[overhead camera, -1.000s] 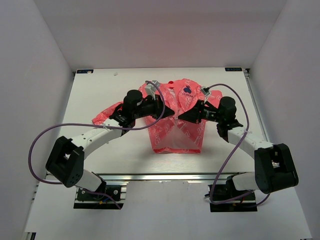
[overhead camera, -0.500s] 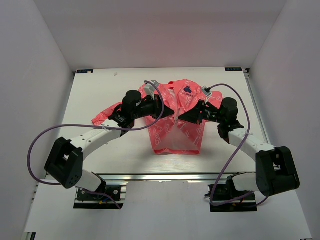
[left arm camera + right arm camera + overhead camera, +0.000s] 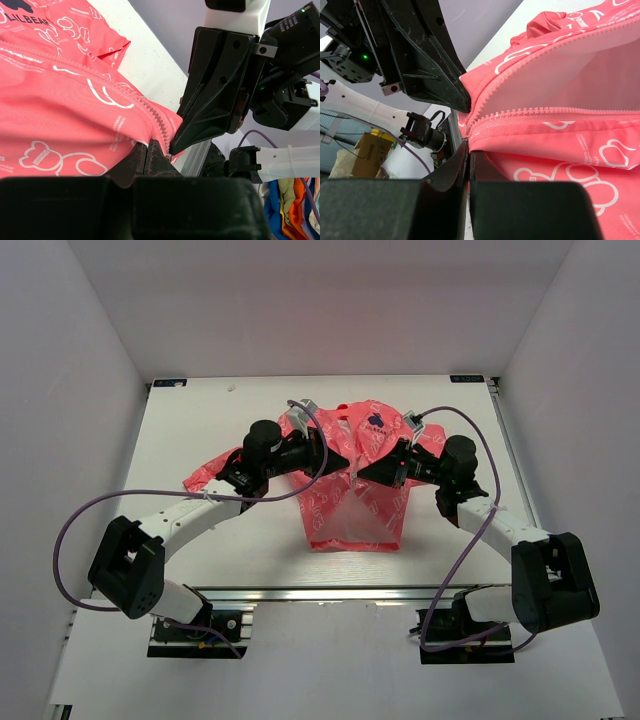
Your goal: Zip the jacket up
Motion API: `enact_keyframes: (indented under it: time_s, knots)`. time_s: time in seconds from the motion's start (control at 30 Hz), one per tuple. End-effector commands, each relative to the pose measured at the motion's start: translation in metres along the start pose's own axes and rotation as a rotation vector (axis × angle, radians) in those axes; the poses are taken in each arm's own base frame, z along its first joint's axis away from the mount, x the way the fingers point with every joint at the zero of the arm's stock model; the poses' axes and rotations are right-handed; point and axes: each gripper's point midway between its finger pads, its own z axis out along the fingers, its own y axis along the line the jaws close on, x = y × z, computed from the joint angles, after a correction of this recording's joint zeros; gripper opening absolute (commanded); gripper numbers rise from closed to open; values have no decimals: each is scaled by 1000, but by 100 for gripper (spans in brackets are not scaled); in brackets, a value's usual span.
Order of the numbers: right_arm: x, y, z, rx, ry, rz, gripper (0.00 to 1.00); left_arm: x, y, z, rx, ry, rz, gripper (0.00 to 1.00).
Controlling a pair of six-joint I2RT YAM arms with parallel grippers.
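Zipper teeth [image 3: 125, 95] give us the axis that matters. On the small coral-pink thin fabric jacket [image 3: 350, 515] with its white print, the closure runs near to far, from the hem at the near side to the collar at the far side. The jacket lies in the middle of the white table [image 3: 200, 430], with one sleeve out to the left.

Both pincers meet on that line at about chest height, just near of the dark blue emblem [image 3: 375, 422]. The left gripper [image 3: 336, 462] comes in from the left and the right gripper [image 3: 364, 474] from the right. Their tips are just beside each other, so neither arm is the nearer one. Each has its jaws pressed together on the jacket's edge right beside the teeth, as both wrist views show. We judge that the coming pull must go along the near-far line, not across it, with one side held as an anchor.

We cannot find the slider or its pull tab. The fingertips cover the spot where the two rows converge, so we cannot tell whether either pincer has the tab or only cloth. The right wrist view shows paler lining between two rows, so some stretch is open, and it lies toward the collar.
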Motion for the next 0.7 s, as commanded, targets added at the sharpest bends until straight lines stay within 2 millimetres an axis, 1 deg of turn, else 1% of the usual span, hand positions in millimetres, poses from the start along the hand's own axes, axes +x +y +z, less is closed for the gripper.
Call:
enact_keyframes:
  time_s: [0.0,0.17,0.33,0.53,0.57,0.6,0.67]
  knots:
    - [-9,15,-2,-52,-23,-71,0,-13,-18,-8,50,-42,39,0]
    - [-8,18,-2,-70,-16,-63,0,-12,-15,-7,43,-42,37,0]
    - [-13,14,0,-51,-33,-54,0,-12,-18,-9,52,-45,40,0]
    - [-18,4,2,-4,-71,-21,0,-10,-20,-11,63,-47,34,0]
    - [-20,5,2,-1,-82,-18,0,-10,-20,-12,63,-52,30,0]
    - [-24,3,2,19,-105,-8,0,-6,-19,-12,65,-46,25,0]
    - [-25,-4,1,61,-120,12,0,-7,-23,-14,84,-56,28,0]
